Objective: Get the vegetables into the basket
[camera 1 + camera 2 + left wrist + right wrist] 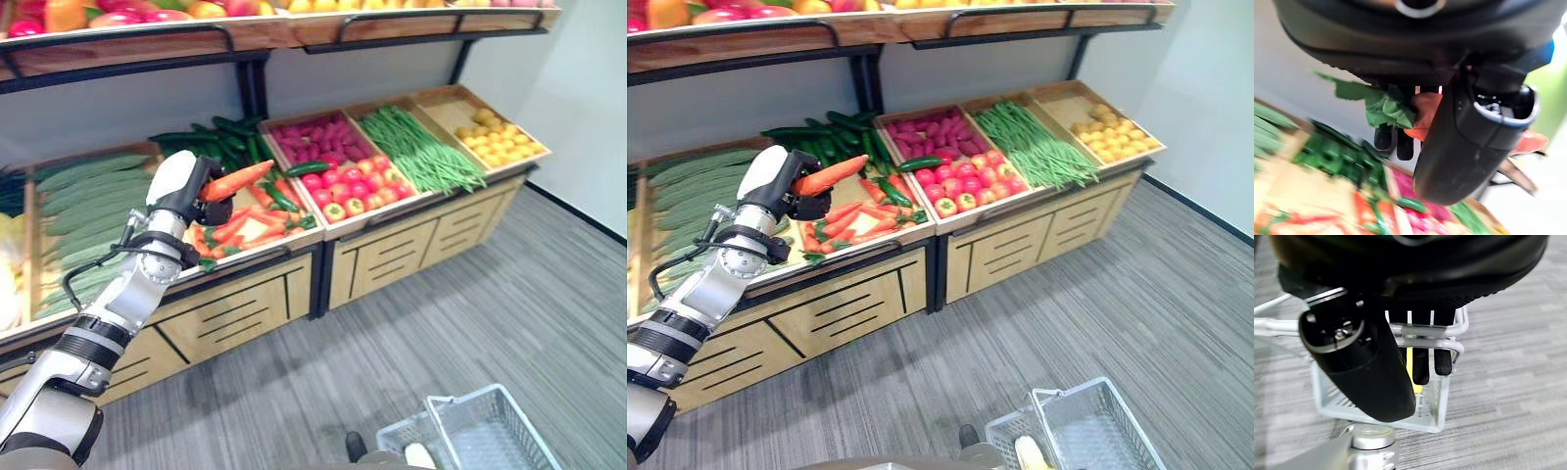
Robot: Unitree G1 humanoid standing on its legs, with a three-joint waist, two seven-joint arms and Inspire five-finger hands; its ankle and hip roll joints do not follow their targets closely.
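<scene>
My left hand (pixel 179 193) is raised over the stand and shut on an orange carrot (pixel 237 180) with green leaves. The carrot lies roughly level, its tip toward the right, above the carrot crate (pixel 245 227). In the left wrist view the carrot (pixel 1426 113) and its leaves show past the thumb (pixel 1469 147). A light grey plastic basket (pixel 490 426) hangs low at the right over the floor. My right hand (pixel 1364 374) is curled round the basket's handle (pixel 1422 334), and something pale yellow (pixel 1029 452) lies inside.
The wooden stand holds crates of cucumbers (pixel 88 211), dark green courgettes (pixel 211 142), pink and red produce (pixel 338 166), green beans (pixel 421 152) and yellow produce (pixel 495 137). An upper shelf (pixel 274 29) with fruit overhangs them. Grey plank floor (pixel 490 313) lies in front.
</scene>
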